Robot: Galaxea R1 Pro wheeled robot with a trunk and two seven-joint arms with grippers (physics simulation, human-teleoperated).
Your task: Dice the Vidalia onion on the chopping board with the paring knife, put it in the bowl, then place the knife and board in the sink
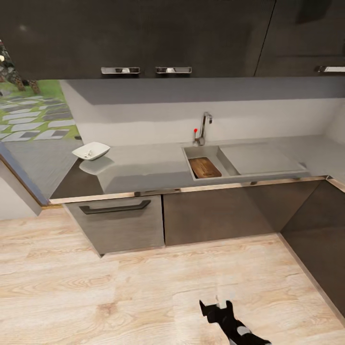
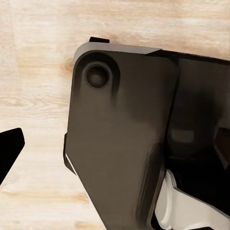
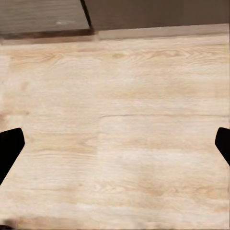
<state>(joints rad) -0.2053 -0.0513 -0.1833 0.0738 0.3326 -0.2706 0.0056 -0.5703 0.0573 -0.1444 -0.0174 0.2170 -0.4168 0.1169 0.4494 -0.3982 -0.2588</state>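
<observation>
The sink [image 1: 189, 152] is set into the grey countertop [image 1: 143, 167], with its chrome tap [image 1: 205, 125] behind it. The brown chopping board [image 1: 204, 167] lies inside the basin. At the counter's left end stands the white bowl [image 1: 91, 151] with a few pale bits of diced Vidalia onion in it. The paring knife is out of view. My right gripper [image 1: 218, 305] [image 3: 115, 148] hangs open low over the wooden floor, well back from the counter. My left gripper [image 2: 115, 148] is open in front of my own dark body.
Grey drawer fronts [image 1: 117, 223] and cabinet doors run under the counter, which turns a corner at the right [image 1: 316, 230]. Dark wall cabinets [image 1: 143, 38] hang above. The flat drainboard [image 1: 258, 158] lies right of the basin. Wooden floor [image 1: 120, 297] lies between me and the counter.
</observation>
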